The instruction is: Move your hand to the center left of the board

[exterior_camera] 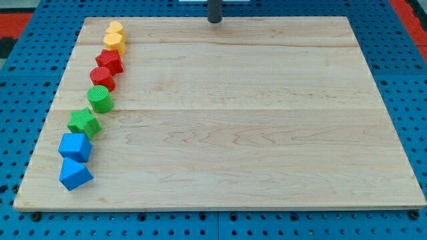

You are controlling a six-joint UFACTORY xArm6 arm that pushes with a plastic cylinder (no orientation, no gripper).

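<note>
My tip (214,21) is at the view's top centre, at the top edge of the wooden board (240,120), far from every block. Along the board's left side runs a slanted line of blocks. From top to bottom: a yellow block (115,29), a yellow hexagonal block (115,42), a red star (109,61), a red cylinder (102,77), a green cylinder (100,99), a green star (83,123), a blue cube (75,147) and a blue wedge-like block (74,174).
The board lies on a blue perforated table (27,100). A red area (20,17) shows at the view's top left and top right corners.
</note>
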